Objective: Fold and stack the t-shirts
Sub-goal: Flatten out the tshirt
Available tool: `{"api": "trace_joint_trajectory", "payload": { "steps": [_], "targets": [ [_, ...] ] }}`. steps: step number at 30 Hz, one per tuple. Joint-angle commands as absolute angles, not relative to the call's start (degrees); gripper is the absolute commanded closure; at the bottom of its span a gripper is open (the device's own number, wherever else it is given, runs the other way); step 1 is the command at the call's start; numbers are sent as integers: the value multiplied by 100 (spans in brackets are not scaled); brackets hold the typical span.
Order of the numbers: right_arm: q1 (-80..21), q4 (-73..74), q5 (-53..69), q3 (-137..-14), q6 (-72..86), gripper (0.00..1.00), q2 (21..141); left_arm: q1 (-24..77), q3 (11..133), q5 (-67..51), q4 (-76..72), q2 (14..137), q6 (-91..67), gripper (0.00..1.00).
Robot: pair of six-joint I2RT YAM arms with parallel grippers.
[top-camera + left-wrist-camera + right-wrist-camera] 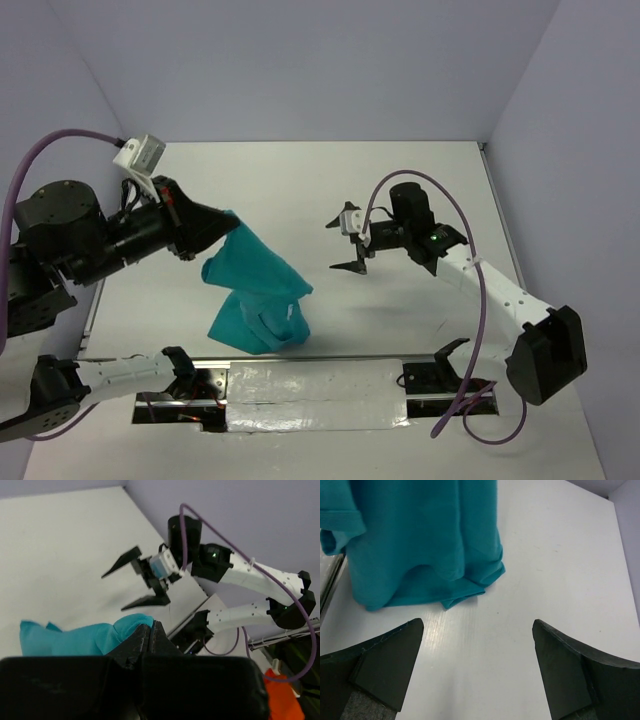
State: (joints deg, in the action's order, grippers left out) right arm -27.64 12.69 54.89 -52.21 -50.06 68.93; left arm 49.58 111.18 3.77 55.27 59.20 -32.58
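Observation:
A plain teal t-shirt [258, 290] hangs from my left gripper [226, 228], which is shut on its upper edge and holds it above the table. Its lower part rests bunched on the white table near the front edge. In the left wrist view the teal cloth [80, 637] is pinched between the shut black fingers [150, 630]. My right gripper [345, 243] hovers open to the right of the shirt, apart from it. In the right wrist view the shirt [420, 540] hangs ahead of its wide-open fingertips [400, 650], with nothing between them.
A white table [400, 180] is enclosed by pale walls at the back and sides. A taped metal strip [315, 395] runs along the near edge between the arm bases. A purple cable [480, 330] loops over the right arm.

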Motion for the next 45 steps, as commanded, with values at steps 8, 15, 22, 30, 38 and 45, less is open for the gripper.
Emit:
{"api": "trace_joint_trajectory", "payload": {
  "steps": [8,15,22,30,38,45],
  "targets": [
    [-3260,1475,6134,-6142,-6037,3,7593,4939,10811,1108,7857,5459,-5431,100],
    [-4226,1304,5775,-6091,-6646,3,8068,4939,10442,739,7857,5431,-5537,100],
    [-4315,1335,5222,-6836,-6846,4,9254,4939,10345,177,7858,5072,-5923,100],
    [-4350,1046,5185,-7320,-6583,5,10019,4931,8913,-1053,7708,3789,-7171,100],
    [-4842,915,5590,-7752,-6575,5,10362,4913,8631,-1617,7866,3208,-7523,100],
    [-5335,292,5608,-8323,-6127,4,10845,4913,8420,-1573,7796,3305,-7374,100]
  ]
}}
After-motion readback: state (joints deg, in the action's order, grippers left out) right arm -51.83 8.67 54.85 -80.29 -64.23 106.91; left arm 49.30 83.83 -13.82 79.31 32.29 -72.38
